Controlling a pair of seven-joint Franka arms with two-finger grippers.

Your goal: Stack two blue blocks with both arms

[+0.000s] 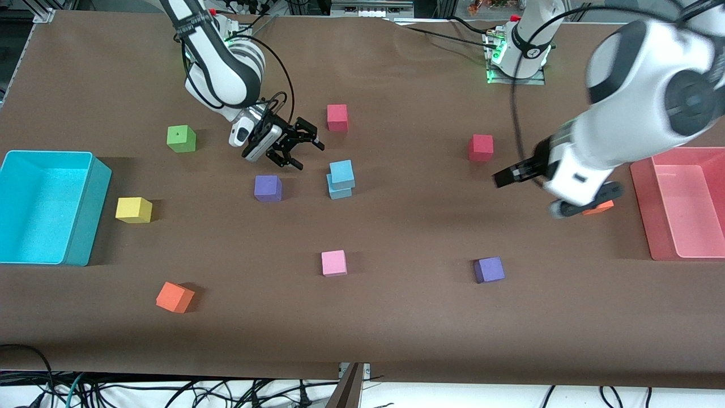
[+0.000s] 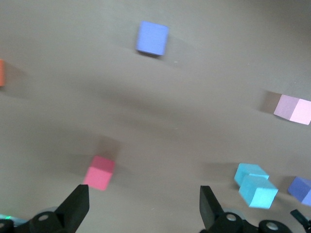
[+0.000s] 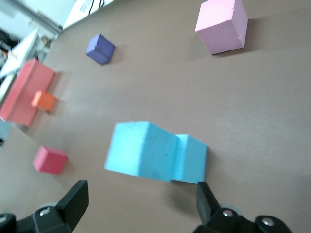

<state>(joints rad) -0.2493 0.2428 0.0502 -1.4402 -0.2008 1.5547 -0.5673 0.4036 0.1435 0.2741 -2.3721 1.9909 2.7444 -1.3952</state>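
One blue block (image 1: 342, 172) sits skewed on the other blue block (image 1: 338, 191), mid-table.

Blue blocks (image 1: 341, 178) sky-blue; bin (image 1: 34, 249) cyan; tray (image 1: 660, 226) pink; table (image 1: 396, 317) brown.

Robotics lab bench. Two white arms (image 1: 226, 68) bolted at the edge of a table (image 1: 396, 317) under brown cloth, green status lights at the bases, loose cables (image 1: 170, 391) along the front edge (foam cubes and bins as test props).
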